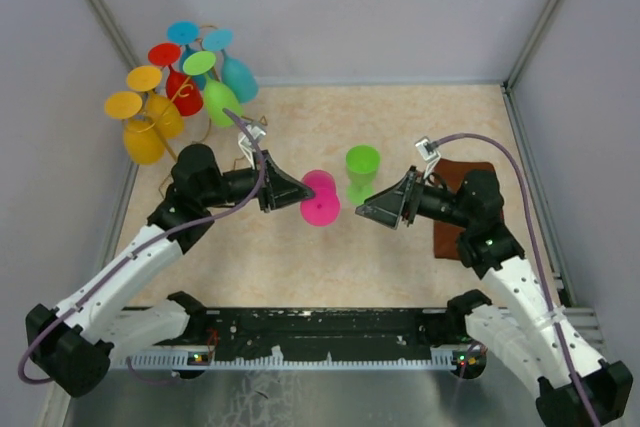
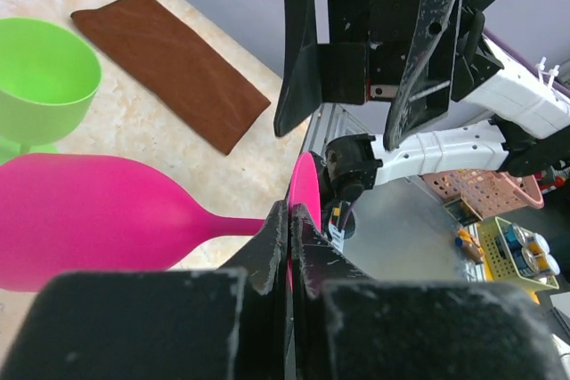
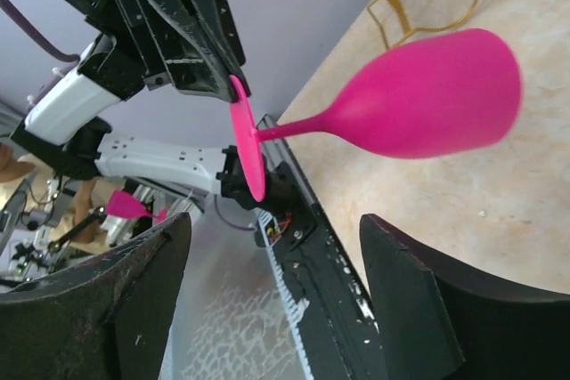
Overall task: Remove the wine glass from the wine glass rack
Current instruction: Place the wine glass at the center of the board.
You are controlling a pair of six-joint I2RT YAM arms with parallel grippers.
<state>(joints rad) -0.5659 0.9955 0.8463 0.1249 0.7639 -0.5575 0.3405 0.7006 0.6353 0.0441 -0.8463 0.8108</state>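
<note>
A pink wine glass (image 1: 320, 199) hangs upside down over the middle of the table. My left gripper (image 1: 298, 192) is shut on the thin foot disc (image 3: 248, 153). In the left wrist view the pink bowl (image 2: 89, 220) points left, and the foot sits edge-on between the fingertips of the left gripper (image 2: 291, 220). My right gripper (image 1: 365, 212) faces the glass from the right, open, with nothing between its fingers (image 3: 401, 300). The pink glass (image 3: 427, 95) lies beyond and above the right gripper (image 3: 276, 224). The golden wire wine glass rack (image 1: 185, 87) stands at the far left corner with several coloured glasses hanging on it.
A green wine glass (image 1: 361, 169) stands upright just behind the two grippers. A brown cloth (image 1: 455, 209) lies flat under the right arm. Grey walls enclose the table on the left, far and right sides. The rack's wavy base wire (image 3: 392, 6) shows behind the pink glass.
</note>
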